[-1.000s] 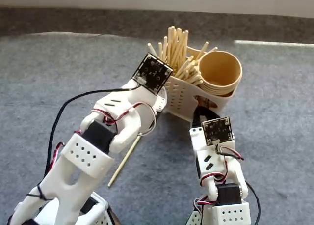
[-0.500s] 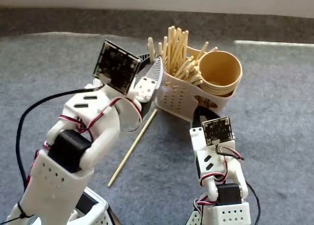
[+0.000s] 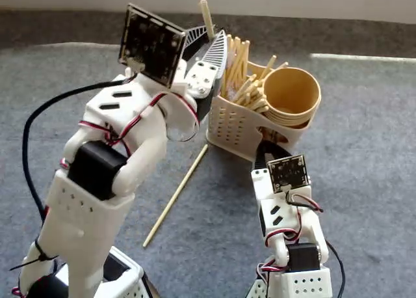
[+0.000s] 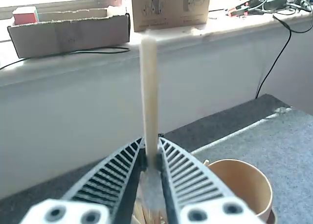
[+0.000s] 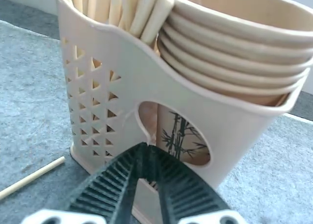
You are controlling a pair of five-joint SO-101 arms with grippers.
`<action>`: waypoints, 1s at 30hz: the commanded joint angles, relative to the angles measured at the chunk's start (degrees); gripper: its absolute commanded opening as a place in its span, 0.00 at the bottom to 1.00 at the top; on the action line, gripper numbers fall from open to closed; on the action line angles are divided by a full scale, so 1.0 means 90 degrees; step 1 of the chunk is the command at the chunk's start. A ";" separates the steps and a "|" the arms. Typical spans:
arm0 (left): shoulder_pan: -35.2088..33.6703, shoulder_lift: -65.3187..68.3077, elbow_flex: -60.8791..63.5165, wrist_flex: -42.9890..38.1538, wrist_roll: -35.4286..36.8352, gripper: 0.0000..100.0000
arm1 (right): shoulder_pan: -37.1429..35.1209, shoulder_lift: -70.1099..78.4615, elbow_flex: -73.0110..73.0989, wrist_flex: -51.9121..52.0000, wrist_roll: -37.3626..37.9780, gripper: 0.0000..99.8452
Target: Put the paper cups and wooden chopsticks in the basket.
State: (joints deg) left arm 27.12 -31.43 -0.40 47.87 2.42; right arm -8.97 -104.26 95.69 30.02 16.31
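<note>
High view shows us the left arm standing tall beside the basket [image 3: 242, 125]. Its left end effector [image 3: 208, 38] is level with the tops of the bundle of chopsticks [image 3: 237, 60] and just beside them. It is pinching a single chopstick [image 3: 207, 15], one end of which sticks out past the fingertips. From the left wrist view we see the same grasp. The left end effector [image 4: 150, 153] has its two ribbed jaws pressed onto the chopstick [image 4: 149, 87], which runs straight out between them. The paper cups [image 4: 242, 185] sit lower down to one side.

The basket stands on the grey desk [image 3: 364, 181]. The paper cups [image 3: 292, 93] are nested in a stack in one compartment, and the bundle of chopsticks stands fanned out in the other. A loose chopstick [image 3: 175, 197] lies flat on the desk, running diagonally away from the basket's foot between the two arms.

The right end effector [image 3: 263, 148] is low at the near wall of the basket. In the right wrist view the right end effector [image 5: 145, 148] has its jaws pressed together, and we see nothing between them. The tips are right at the basket [image 5: 112, 101] wall, by its oval opening, but we cannot tell whether they touch it. Above it the paper cups [image 5: 234, 53] show their stacked rims. One end of the loose chopstick [image 5: 29, 177] lies on the desk nearby.
</note>
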 commanded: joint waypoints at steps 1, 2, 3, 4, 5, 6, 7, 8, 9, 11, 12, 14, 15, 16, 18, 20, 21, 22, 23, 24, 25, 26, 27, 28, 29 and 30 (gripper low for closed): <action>0.0015 0.0562 -0.0347 -0.0010 0.0049 0.01 | 0.0034 -0.0122 0.0523 -0.0210 -0.0010 0.00; 0.0015 0.0718 -0.0347 -0.0010 0.0049 0.01 | 0.0034 -0.0122 0.0523 -0.0210 -0.0010 0.00; 0.0015 0.0864 -0.0337 -0.0010 0.0049 0.01 | 0.0034 -0.0122 0.0523 -0.0210 -0.0010 0.00; 0.0015 0.1011 -0.0327 -0.0010 0.0049 0.01 | 0.0034 -0.0122 0.0523 -0.0210 -0.0010 0.00; 0.0015 0.1138 -0.0317 -0.0010 0.0049 0.01 | 0.0034 -0.0122 0.0523 -0.0210 -0.0010 0.00; 0.0015 0.1255 -0.0317 -0.0010 0.0049 0.01 | 0.0034 -0.0122 0.0523 -0.0210 -0.0010 0.00; 0.0015 0.1372 -0.0317 -0.0010 0.0049 0.01 | 0.0034 -0.0122 0.0532 -0.0210 -0.0010 0.00; 0.0005 0.1480 -0.0327 -0.0020 0.0049 0.01 | 0.0034 -0.0122 0.0532 -0.0210 -0.0010 0.00; 0.0005 0.1587 -0.0337 -0.0020 0.0059 0.01 | 0.0034 -0.0122 0.0532 -0.0210 -0.0010 0.00; -0.0083 0.1724 -0.0347 0.0000 0.0225 0.03 | 0.0034 -0.0122 0.0532 -0.0210 -0.0010 0.00; -0.0122 0.1773 -0.0347 0.0020 0.0391 0.06 | 0.0034 -0.0122 0.0532 -0.0210 -0.0010 0.00; -0.0288 0.1802 -0.0357 0.0029 0.0635 0.13 | 0.0034 -0.0122 0.0532 -0.0210 -0.0010 0.00; -0.0376 0.1802 -0.0357 0.0029 0.0694 0.15 | 0.0034 -0.0122 0.0532 -0.0210 -0.0010 0.00; -0.0425 0.1802 -0.0357 0.0029 0.0694 0.15 | 0.0034 -0.0122 0.0532 -0.0210 -0.0010 0.00; -0.0503 0.1802 -0.0357 0.0029 0.0635 0.14 | 0.0034 -0.0122 0.0532 -0.0210 -0.0010 0.00; -0.0523 0.1792 -0.0357 0.0039 0.0606 0.14 | 0.0034 -0.0122 0.0532 -0.0210 -0.0010 0.00; -0.0523 0.1792 -0.0366 0.0078 0.0606 0.14 | 0.0034 -0.0122 0.0532 -0.0210 -0.0010 0.00; -0.0532 0.1773 -0.0425 0.0205 0.0606 0.14 | 0.0034 -0.0122 0.0532 -0.0210 -0.0010 0.00; -0.0542 0.1724 -0.0552 0.0430 0.0606 0.14 | 0.0034 -0.0122 0.0532 -0.0210 -0.0010 0.00; -0.0542 0.1685 -0.0689 0.0703 0.0606 0.14 | 0.0034 -0.0122 0.0532 -0.0210 -0.0010 0.00; -0.0542 0.1626 -0.0825 0.0967 0.0606 0.14 | 0.0034 -0.0122 0.0532 -0.0210 -0.0010 0.00; -0.0523 0.1587 -0.0952 0.1221 0.0606 0.14 | 0.0034 -0.0122 0.0532 -0.0210 -0.0010 0.00; -0.0513 0.1519 -0.1089 0.1455 0.0606 0.14 | 0.0034 -0.0122 0.0532 -0.0210 -0.0010 0.00; -0.0513 0.1451 -0.1226 0.1700 0.0606 0.14 | 0.0034 -0.0122 0.0532 -0.0210 -0.0010 0.00; -0.0513 0.1402 -0.1314 0.1895 0.0606 0.14 | 0.0034 -0.0122 0.0532 -0.0210 -0.0010 0.00; -0.0513 0.1363 -0.1392 0.2061 0.0606 0.14 | 0.0044 -0.0122 0.0532 -0.0210 -0.0010 0.00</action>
State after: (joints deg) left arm 22.64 -15.69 -8.13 62.37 7.69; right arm -8.97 -104.26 95.69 30.02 16.31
